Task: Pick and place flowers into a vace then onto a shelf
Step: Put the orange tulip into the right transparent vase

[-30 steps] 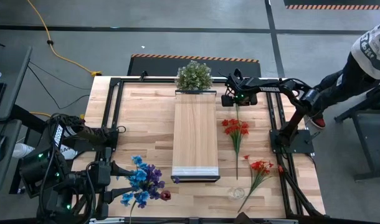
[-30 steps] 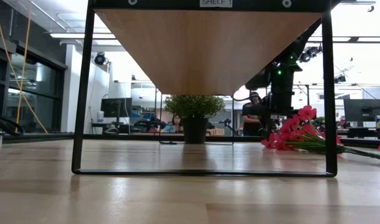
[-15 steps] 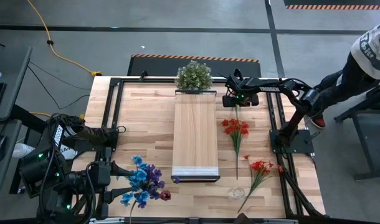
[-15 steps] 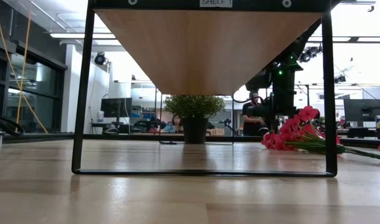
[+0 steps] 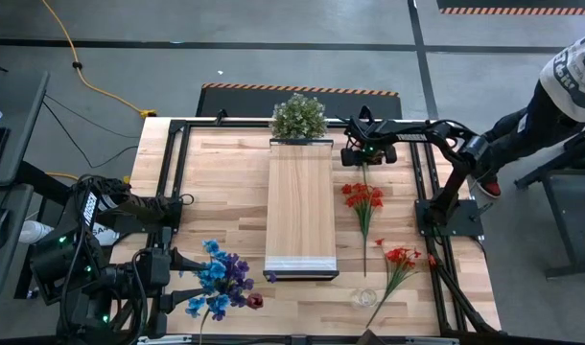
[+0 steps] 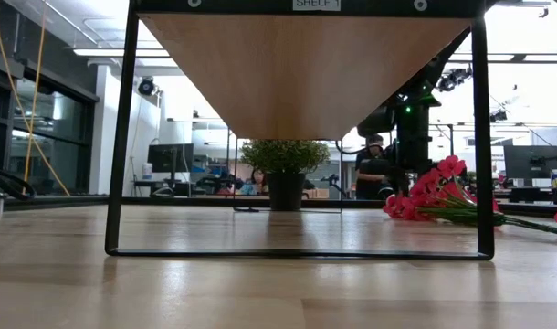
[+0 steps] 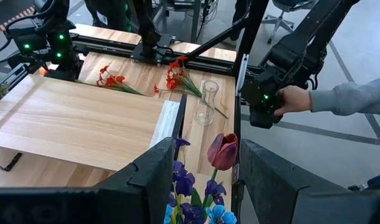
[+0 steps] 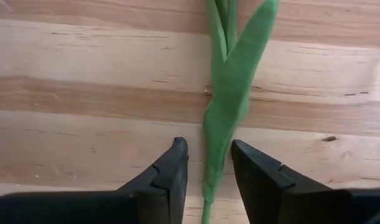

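**benchwatcher:** Not much shifted since a second ago: the right gripper [image 5: 366, 156] has nudged a hair along the far side of the table, and its fingers look to have drawn in. In the right wrist view they now sit narrowly apart on either side of the green stem [image 8: 224, 112] of the red flower [image 5: 363, 198], not clearly pinching it yet. Everything else stayed put.

**stemfan:** So what's the risk?

**benchwatcher:** My guess: that stem is thin and flat against the table [image 5: 225, 182]. If the fingers close riding too high, it slips out under them. And it's grabbing the tail end, so the bloom's weight could make it swing or twist on the lift.

**stemfan:** And the left side?

**benchwatcher:** The left gripper [image 7: 202, 180] waits near its own corner, fingers partly open, holding up the blue and purple flowers [image 5: 219, 280] between them. The glass vase [image 7: 206, 103] stands near the shelf [image 5: 299, 201] end; it looks light, so a dangling stem could tip it. The orange flower [image 5: 400, 257] lies near it.
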